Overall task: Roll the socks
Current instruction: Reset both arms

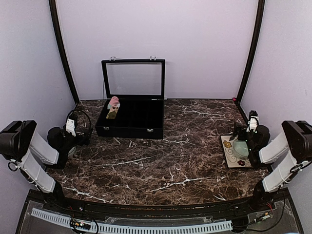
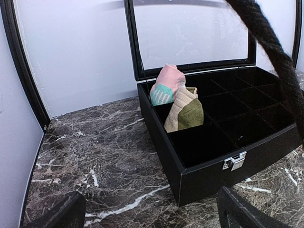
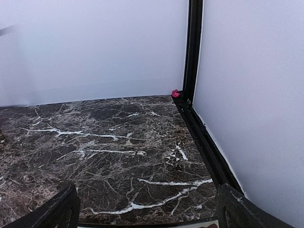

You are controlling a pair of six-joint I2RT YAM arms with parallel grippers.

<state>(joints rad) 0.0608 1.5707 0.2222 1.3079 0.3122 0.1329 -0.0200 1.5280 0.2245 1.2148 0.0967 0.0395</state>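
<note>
I see the left jaws and right jaws spread wide, holding nothing. The pink sock (image 2: 167,83) and tan sock (image 2: 183,111) stand touching in the far-left compartments of the open black box (image 2: 199,175) on the desk (image 2: 95,152).

Socks (image 2: 176,97) look knitted cloth, box (image 2: 209,175) matt black, table (image 2: 95,156) smooth veined stone.

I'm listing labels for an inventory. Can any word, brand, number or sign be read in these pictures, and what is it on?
None can be read.
The black box, its metal latch, the pink sock and the tan sock show no lettering.
The mat on the right bears only flower shapes, no text.
</note>
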